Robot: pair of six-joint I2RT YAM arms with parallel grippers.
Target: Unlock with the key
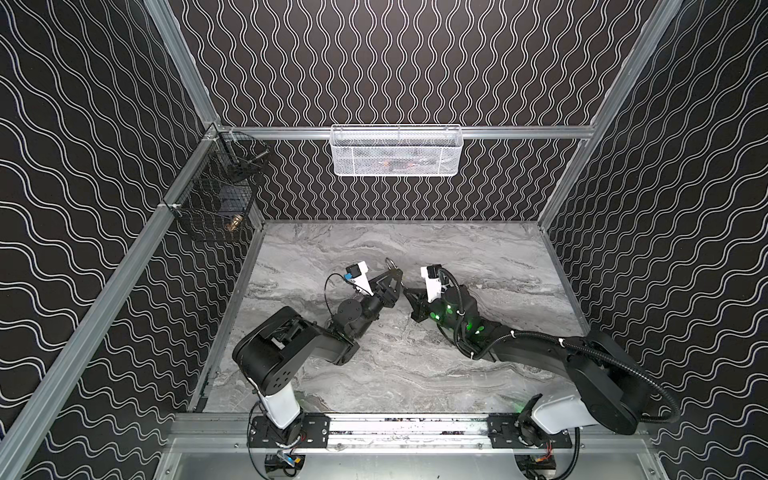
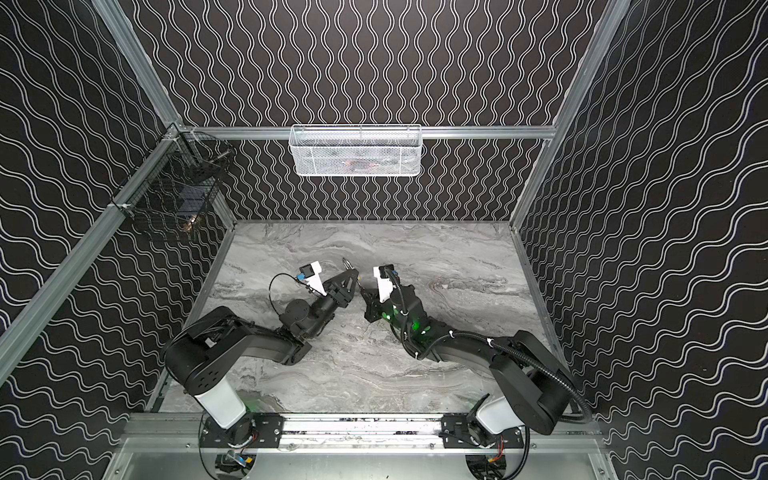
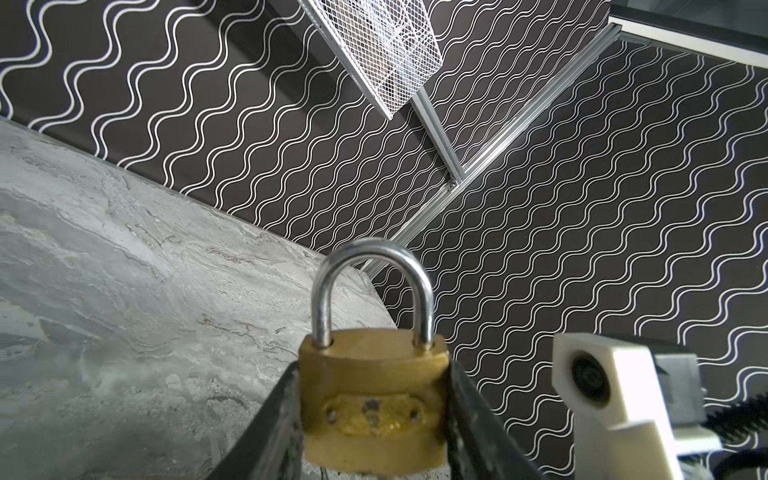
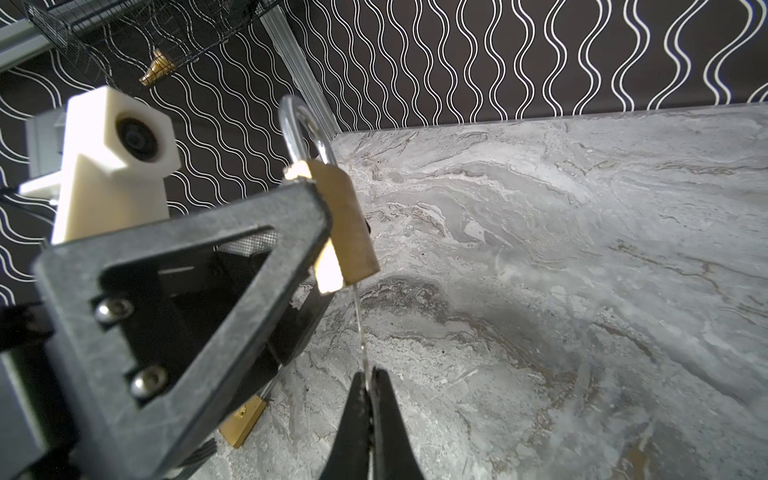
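Both arms meet over the middle of the grey marbled tabletop [image 1: 374,374], well forward of the back wall.

Left gripper [image 3: 374,365]: I see its two fingers [image 3: 278,424] clamped on the narrow side edges of the brass padlock [image 3: 374,399], one on each side. The lock is held clear of the table. The shackle [image 3: 372,266] points away from the wrist with both legs seated in the body, so the lock reads as closed to me. In both top views only the shackle loop shows past the fingertips.

Right gripper [image 4: 366,386]: jaws pressed together, pinching the key [image 4: 360,332]. The right wrist view gives me the key edge-on, a thin pale strip running from the fingertips up to the bottom face of the padlock. It meets the body there; I cannot tell how far it sits in the keyway.

In both top views the right gripper's tip sits just beside the left gripper.

A brass-coloured piece [image 4: 243,419] lies on the tabletop under the left gripper; I cannot make out what it is.

The back rail carries a white mesh basket [image 1: 395,151]. A black wire basket [image 1: 216,208] hangs on the left rail with something brass inside
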